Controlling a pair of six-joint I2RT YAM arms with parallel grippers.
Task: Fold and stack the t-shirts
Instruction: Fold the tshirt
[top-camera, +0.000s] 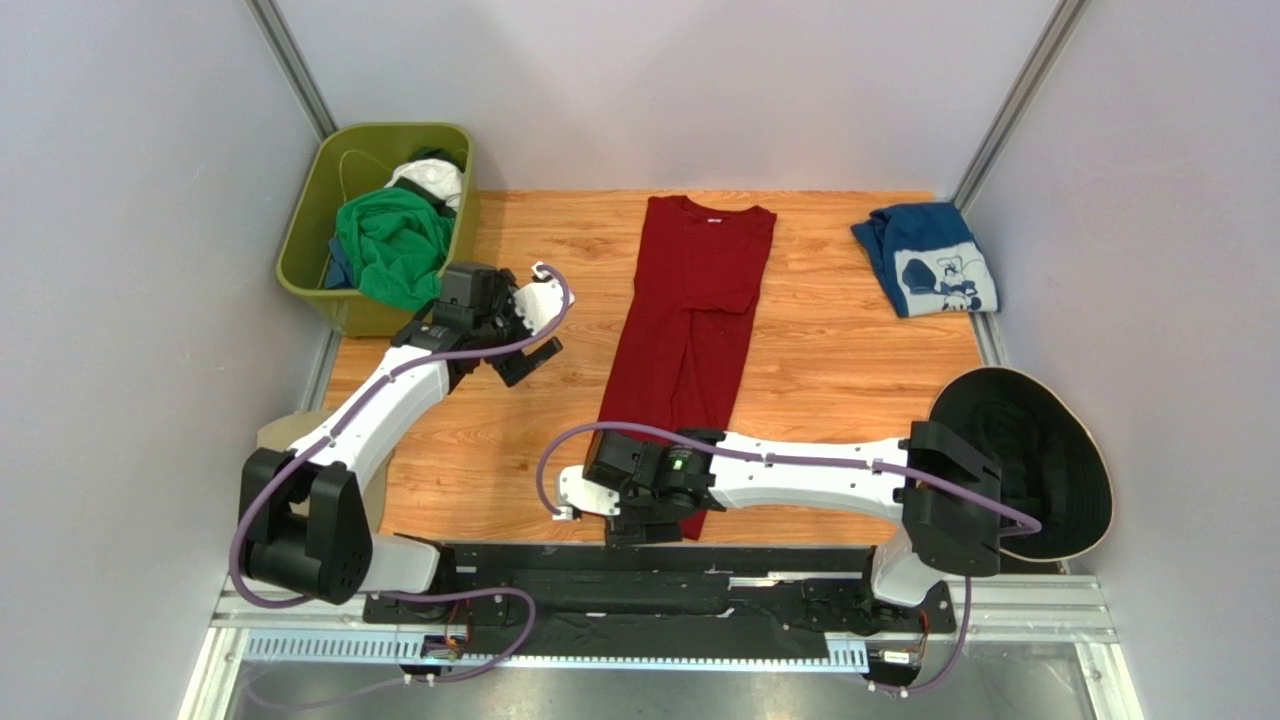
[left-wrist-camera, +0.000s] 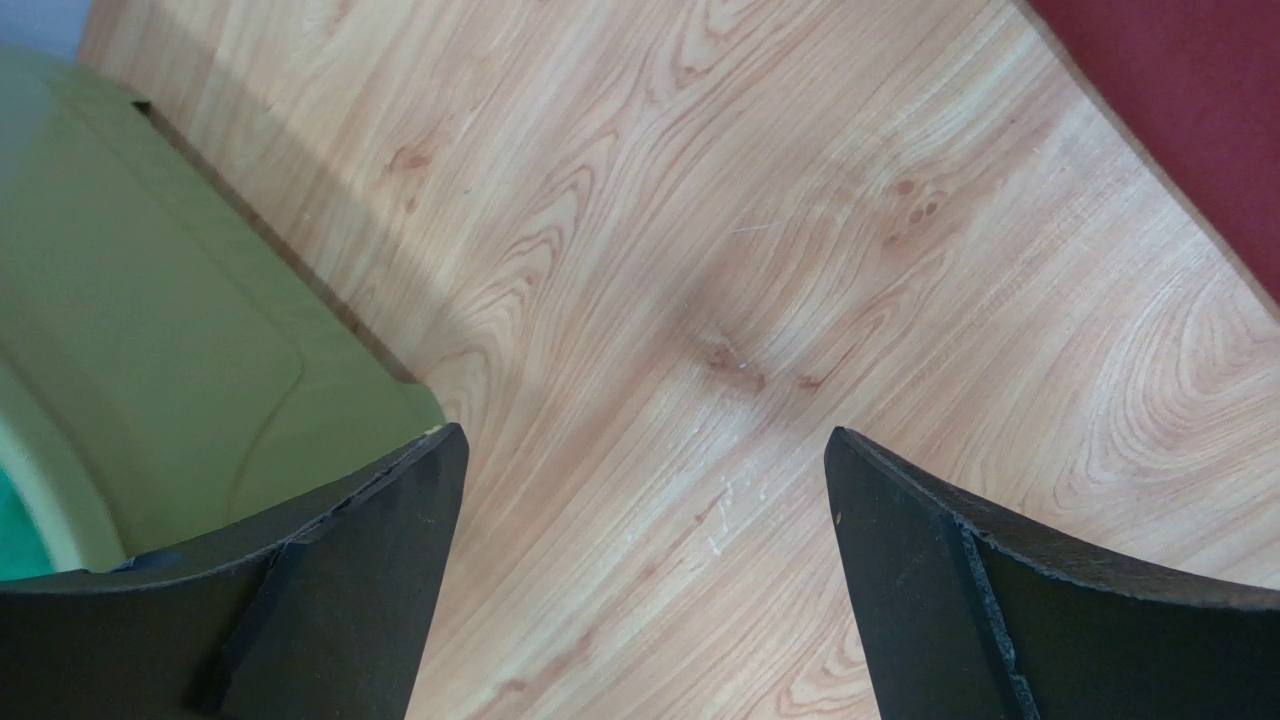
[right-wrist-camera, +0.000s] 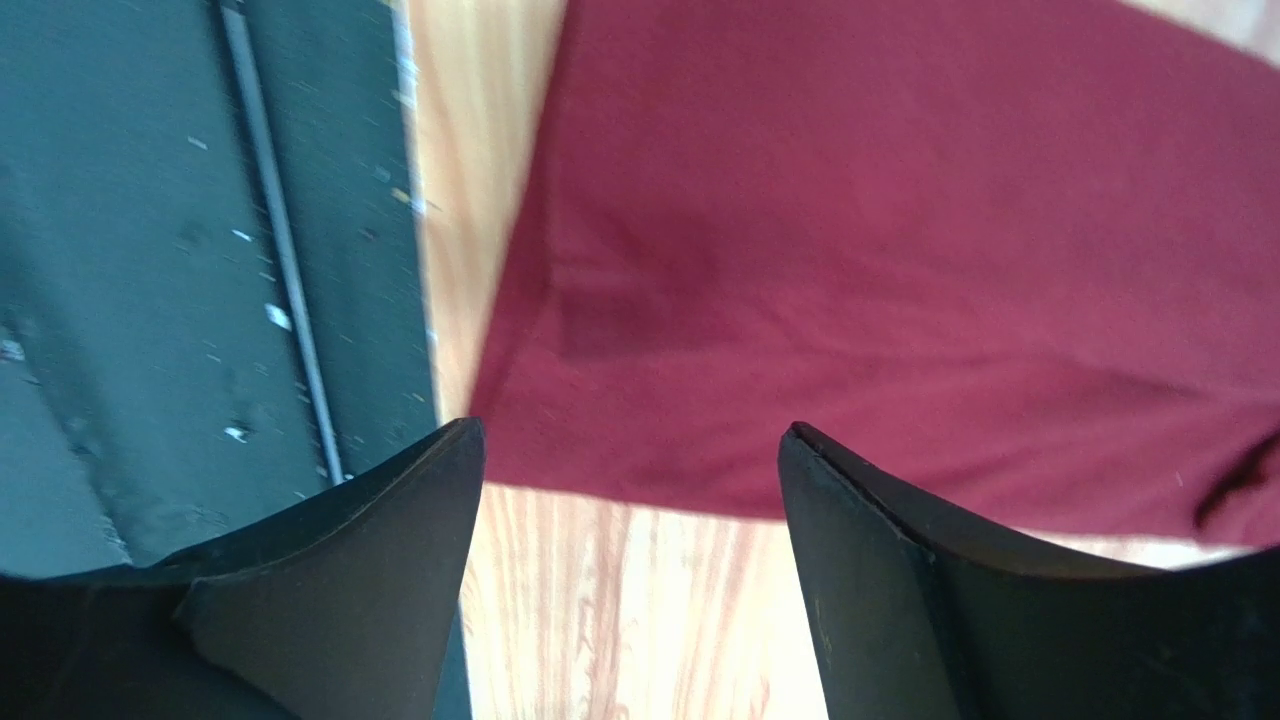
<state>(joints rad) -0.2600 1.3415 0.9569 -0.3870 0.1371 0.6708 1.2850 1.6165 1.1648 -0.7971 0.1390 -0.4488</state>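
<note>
The right claw is seen parted, nothing gripped. The near hem of the dark red t-shirt lies just past its tips, with the black base plate close alongside. The left claw is held wide and empty over open table, with the bin wall beside one finger. The green t-shirt is bunched in that bin, partly hidden. The navy t-shirt is noted folded, far beyond the right claw.

The red tee is plain, the blue tee has white cartoon print, the green tee is bright, the bin olive.

White arms, black joints, purple cables
</note>
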